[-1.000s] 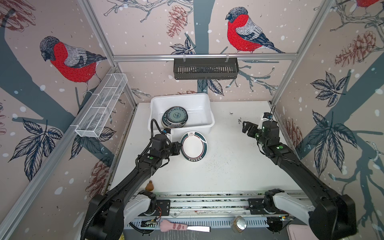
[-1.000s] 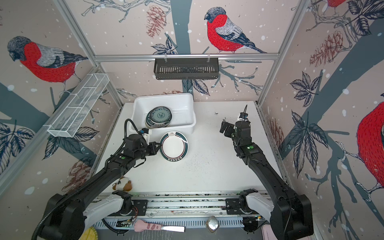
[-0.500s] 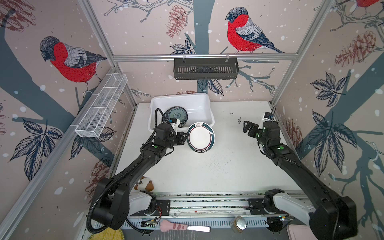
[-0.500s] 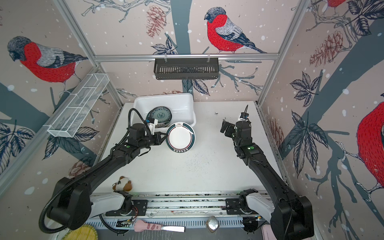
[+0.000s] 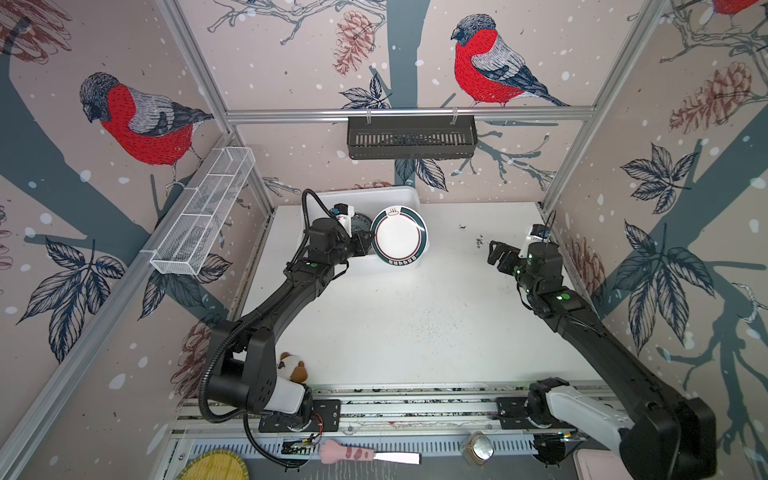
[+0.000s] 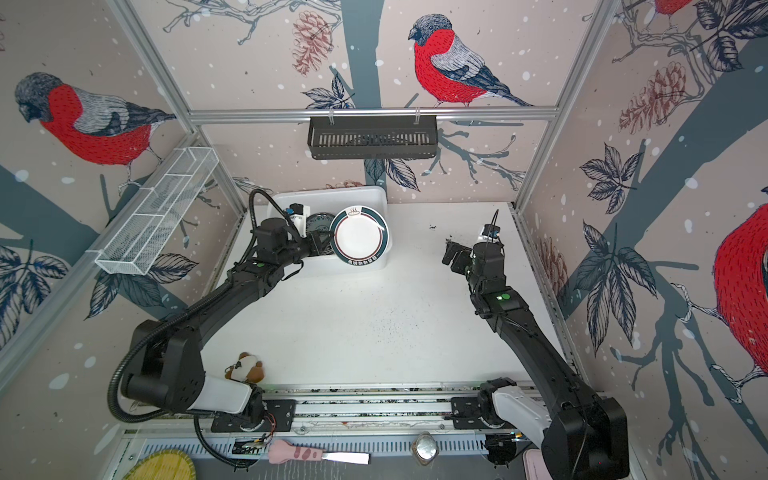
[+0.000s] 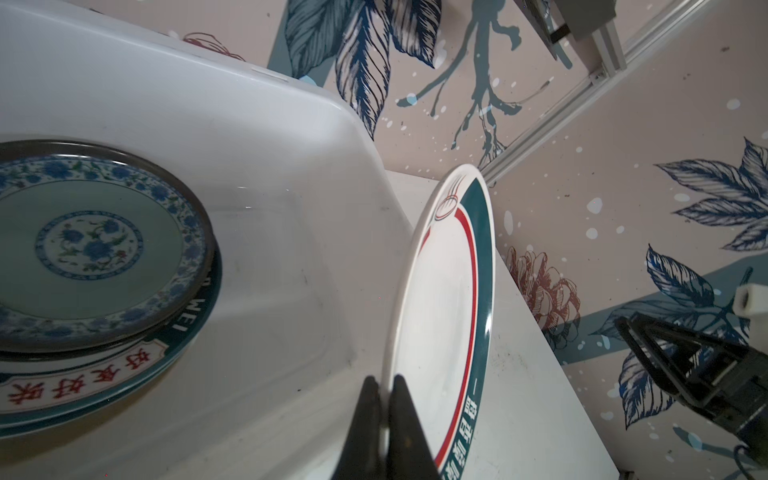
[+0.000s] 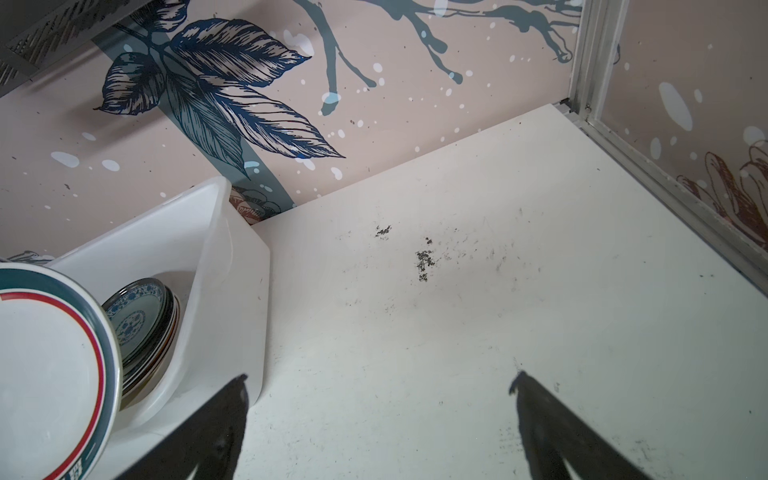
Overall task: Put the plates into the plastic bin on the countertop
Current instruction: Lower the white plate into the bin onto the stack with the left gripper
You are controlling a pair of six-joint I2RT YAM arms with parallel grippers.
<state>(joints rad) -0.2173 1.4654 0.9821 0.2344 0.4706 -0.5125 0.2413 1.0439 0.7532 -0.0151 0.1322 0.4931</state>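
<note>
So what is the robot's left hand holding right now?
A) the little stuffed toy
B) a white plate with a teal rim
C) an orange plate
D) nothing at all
B: in the left wrist view the left gripper is pinched shut on the edge of the white plate with a teal rim, held up by the plastic bin.

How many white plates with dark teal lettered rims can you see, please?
2. The held plate, gripped by the left hand, hangs over the right side of the white rectangular plastic bin; the lower plate lies inside, under a blue-flowered teal plate. That stack may hide more.
</note>
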